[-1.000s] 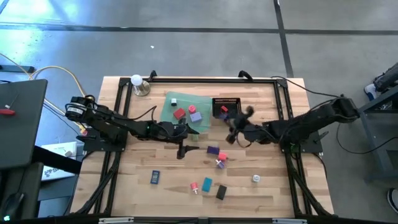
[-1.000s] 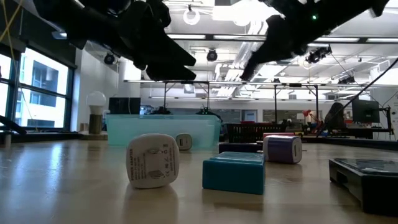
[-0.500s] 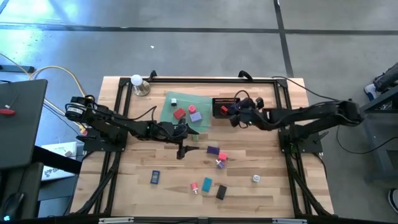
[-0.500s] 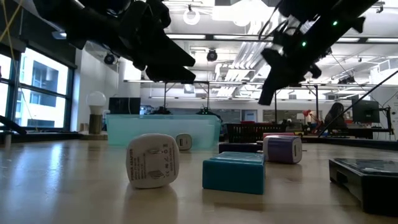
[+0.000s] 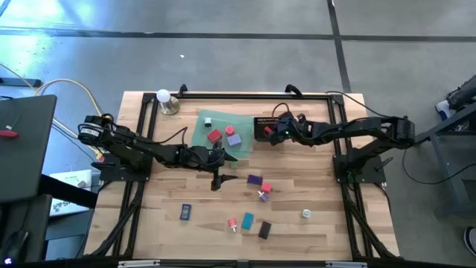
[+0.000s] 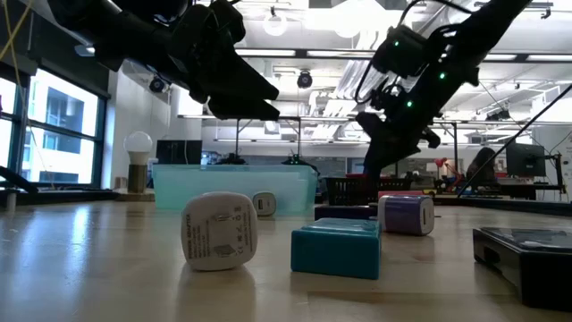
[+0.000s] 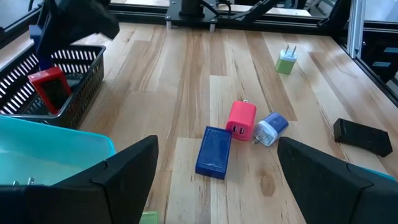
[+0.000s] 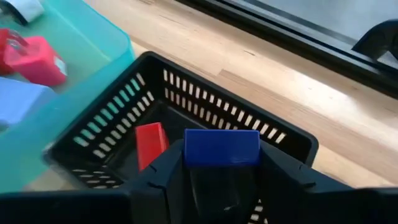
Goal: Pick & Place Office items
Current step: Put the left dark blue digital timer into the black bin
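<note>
Left gripper (image 5: 216,165) hangs over the near right corner of the translucent green tray (image 5: 202,132), fingers (image 7: 124,169) spread wide and gripping nothing. Just ahead of it on the table lie a dark blue block (image 7: 213,151), a pink charger (image 7: 240,119) and a pale blue-and-white plug (image 7: 270,129) (pink and pale blue ones touching each other); a green plug (image 7: 286,61) lies farther out, and a black block (image 7: 362,134) off to that gripper's side. Inside the tray, beyond the left gripper, sit a red block (image 5: 215,135), a purple block (image 5: 234,139) and a small white piece (image 5: 209,120). Toward the table's front edge, well apart from both grippers: a dark blue item (image 5: 185,212), a small red clip (image 5: 233,223), a teal block (image 5: 247,219), the same black block (image 5: 264,230) and a white plug (image 5: 306,214). Right gripper (image 5: 274,133) is over the black mesh basket (image 5: 261,121), clamped on a blue block (image 8: 221,147) held between its fingers (image 8: 168,177). Directly below it, on the basket floor, rests a red eraser (image 8: 150,144).
</note>
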